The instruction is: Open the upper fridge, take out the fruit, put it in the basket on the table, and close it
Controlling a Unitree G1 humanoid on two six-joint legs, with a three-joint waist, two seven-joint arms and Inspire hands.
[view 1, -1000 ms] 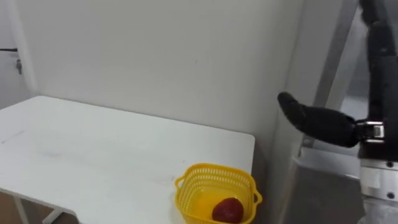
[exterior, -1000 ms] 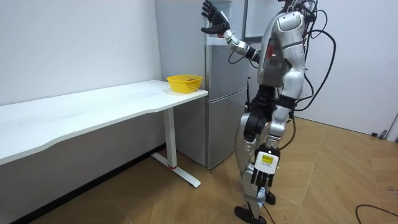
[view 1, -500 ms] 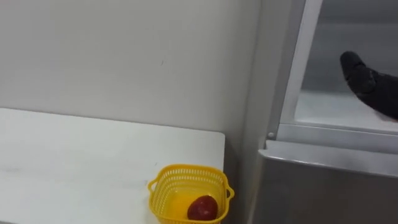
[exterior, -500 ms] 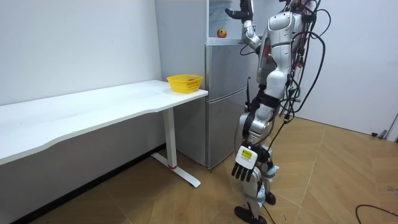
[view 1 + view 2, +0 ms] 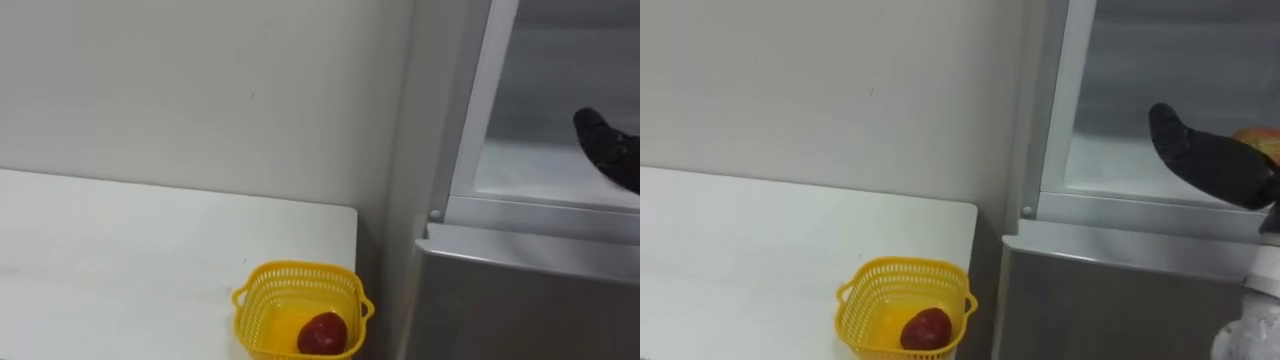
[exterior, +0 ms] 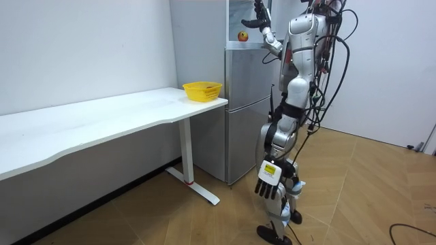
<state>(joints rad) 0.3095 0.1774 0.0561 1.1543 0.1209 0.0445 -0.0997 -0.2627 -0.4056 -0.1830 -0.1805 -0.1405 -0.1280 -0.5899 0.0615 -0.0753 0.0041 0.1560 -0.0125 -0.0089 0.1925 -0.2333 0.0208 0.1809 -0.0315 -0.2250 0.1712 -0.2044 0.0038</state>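
A yellow basket (image 5: 297, 268) sits at the bench (image 5: 120, 260) corner, well down and to the left of the raised right hand (image 5: 1210, 160), and holds one dark red fruit (image 5: 322, 333). The fridge (image 5: 520, 290) stands just beside the bench, its upper compartment open. The right hand is inside that compartment above the white shelf (image 5: 540, 175), with its fingers straight and close together, pinching nothing. The apple (image 5: 1262, 140) lies on the shelf just behind the hand, partly hidden by it. In the room view it sits below the fingers and seems not to touch them. The left hand (image 6: 268, 188) hangs relaxed by the robot's leg.
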